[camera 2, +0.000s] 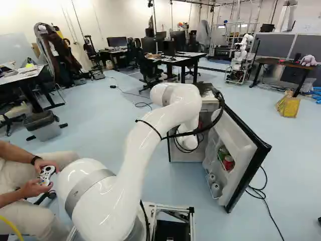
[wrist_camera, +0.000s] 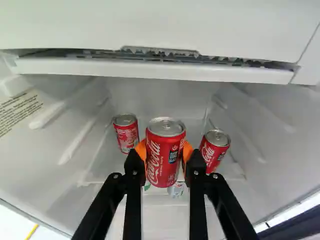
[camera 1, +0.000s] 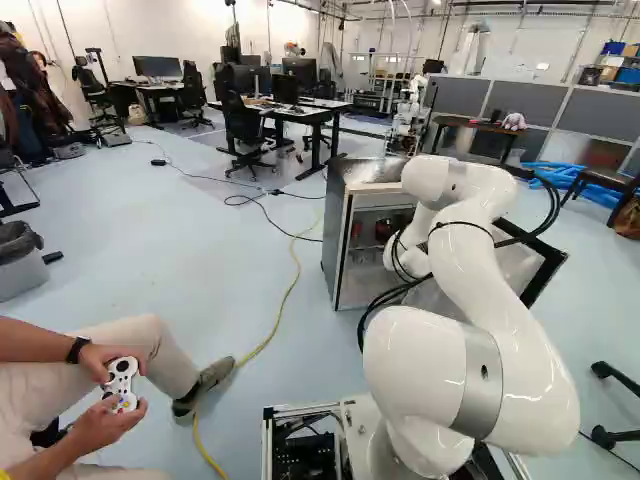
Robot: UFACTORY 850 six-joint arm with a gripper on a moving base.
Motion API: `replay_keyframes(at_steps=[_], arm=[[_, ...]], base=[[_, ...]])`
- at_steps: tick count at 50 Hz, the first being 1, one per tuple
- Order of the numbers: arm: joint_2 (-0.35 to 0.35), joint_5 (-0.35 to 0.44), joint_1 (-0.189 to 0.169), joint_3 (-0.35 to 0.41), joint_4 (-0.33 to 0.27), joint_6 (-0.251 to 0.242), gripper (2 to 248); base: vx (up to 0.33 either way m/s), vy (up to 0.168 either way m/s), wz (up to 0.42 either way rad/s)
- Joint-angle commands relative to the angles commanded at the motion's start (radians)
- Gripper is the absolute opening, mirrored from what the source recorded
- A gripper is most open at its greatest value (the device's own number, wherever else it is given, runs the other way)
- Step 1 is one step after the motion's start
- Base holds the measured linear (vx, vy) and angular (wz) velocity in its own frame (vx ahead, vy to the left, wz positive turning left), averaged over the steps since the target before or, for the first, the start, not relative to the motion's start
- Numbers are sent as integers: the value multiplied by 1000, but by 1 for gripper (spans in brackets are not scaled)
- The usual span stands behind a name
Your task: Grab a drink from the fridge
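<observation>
In the wrist view my gripper [wrist_camera: 165, 149] is shut on a red drink can [wrist_camera: 162, 164], its orange pads against two sides. The can is upright inside the fridge [wrist_camera: 160, 204]. Farther in stand a second red can [wrist_camera: 126, 133] and, on the other side, a third red can [wrist_camera: 215, 149]. A whitish can [wrist_camera: 176, 189] shows partly below the held one. The fridge [camera 1: 338, 245] stands open in the left base view, with the arm's end at its opening; I cannot make out the fingers clearly there.
The open fridge door [camera 2: 246, 150] stands right of the arm, with a red can [camera 2: 228, 162] and other drinks in its racks. A white ledge [wrist_camera: 150, 69] spans above the gripper. A seated person with a controller [camera 1: 121, 384] is close on the left. Another robot [camera 2: 241, 57] stands far back.
</observation>
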Motion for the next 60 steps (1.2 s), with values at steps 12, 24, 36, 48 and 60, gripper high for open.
replay_keyframes(at_steps=[12, 24, 36, 48, 60], arm=[[83, 0, -11, 110, 0, 0, 90], [163, 0, -23, 212, 0, 0, 90], [242, 0, -35, 310, 0, 0, 90], [318, 0, -49, 402, 0, 0, 90], [395, 0, -63, 491, 0, 0, 90]], base=[[0, 0, 0], [0, 0, 0], [0, 0, 0], [0, 0, 0], [0, 0, 0]])
